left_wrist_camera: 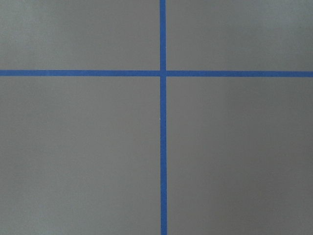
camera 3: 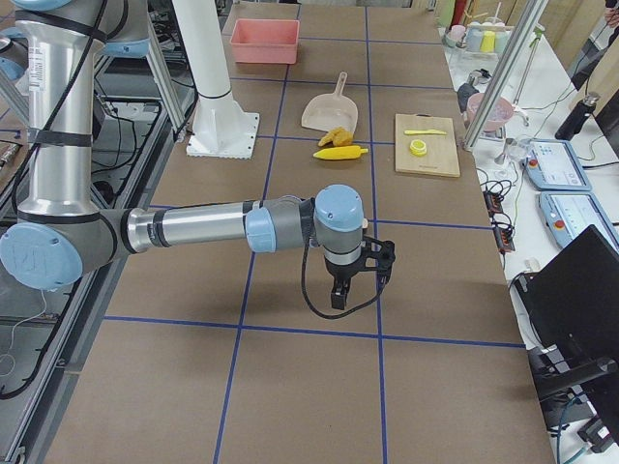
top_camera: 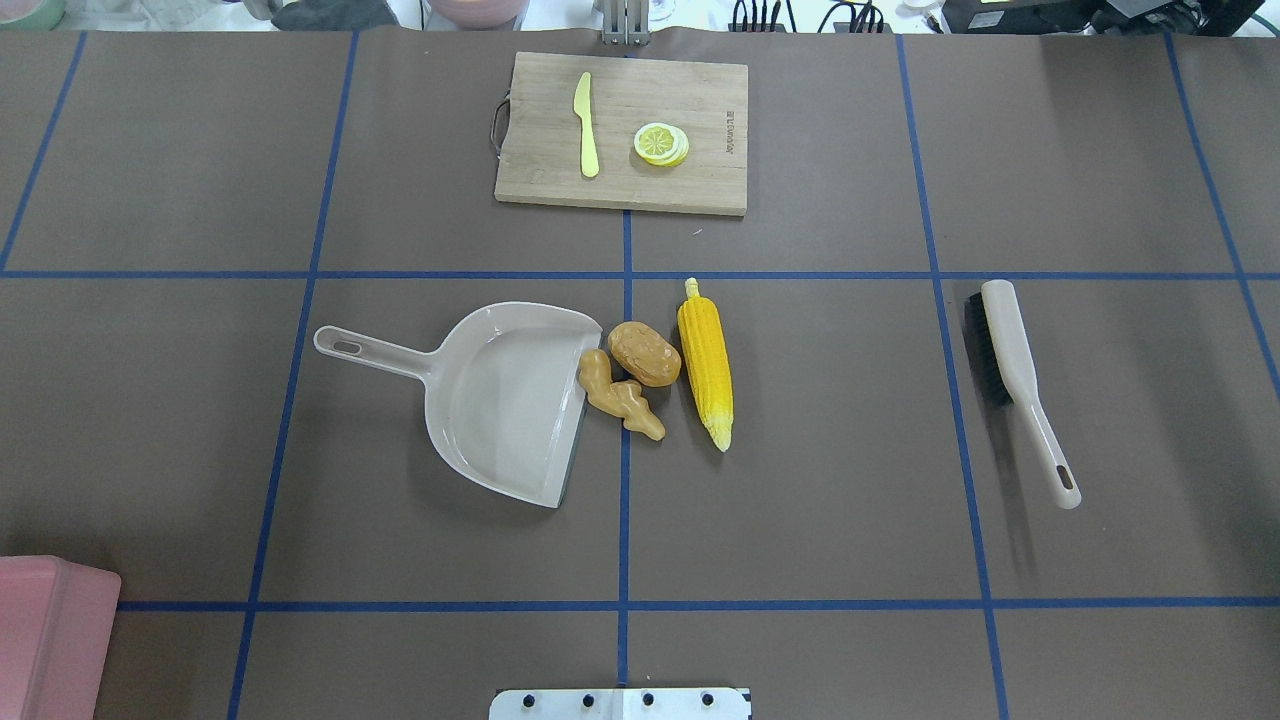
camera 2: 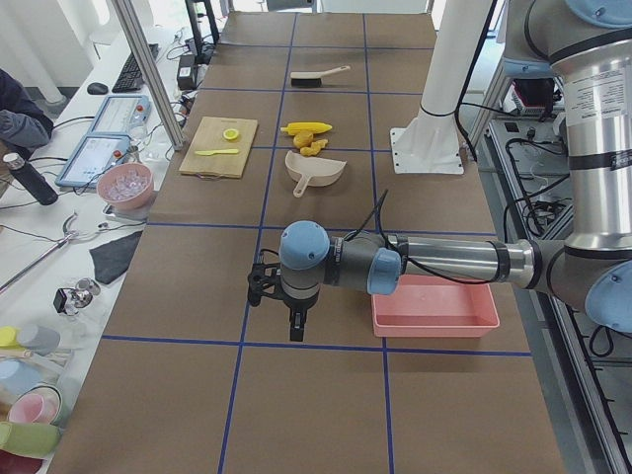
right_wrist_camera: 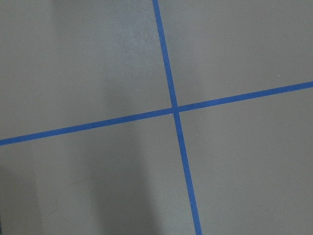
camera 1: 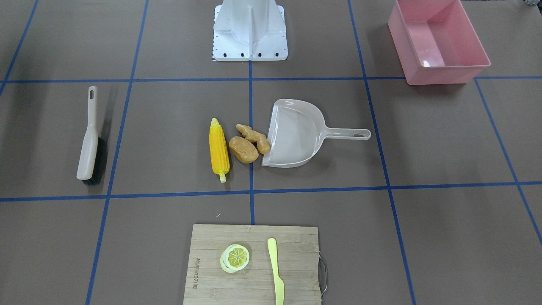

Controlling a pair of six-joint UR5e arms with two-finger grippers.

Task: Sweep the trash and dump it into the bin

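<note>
Nothing is swept yet: the corn cob (top_camera: 705,362), potato (top_camera: 644,353) and ginger root (top_camera: 618,395) lie mid-table just right of the dustpan (top_camera: 500,400), the brush (top_camera: 1020,385) lies untouched at right, the pink bin (camera 1: 440,74) stands empty near left, and the left gripper (camera 2: 295,331) and right gripper (camera 3: 338,298) are both open.

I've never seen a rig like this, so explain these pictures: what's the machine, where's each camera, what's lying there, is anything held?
This is a two-armed robot at a brown table taped into blue squares. Two pictures look down on it, from behind the robot and from across; two look along it from either end; two wrist cameras see only table. Mid-table a corn cob, potato and ginger root lie beside a dustpan. A brush, a pink bin and a cutting board with lemon slice and knife sit apart. The left gripper and right gripper hang away from these, holding nothing.
</note>
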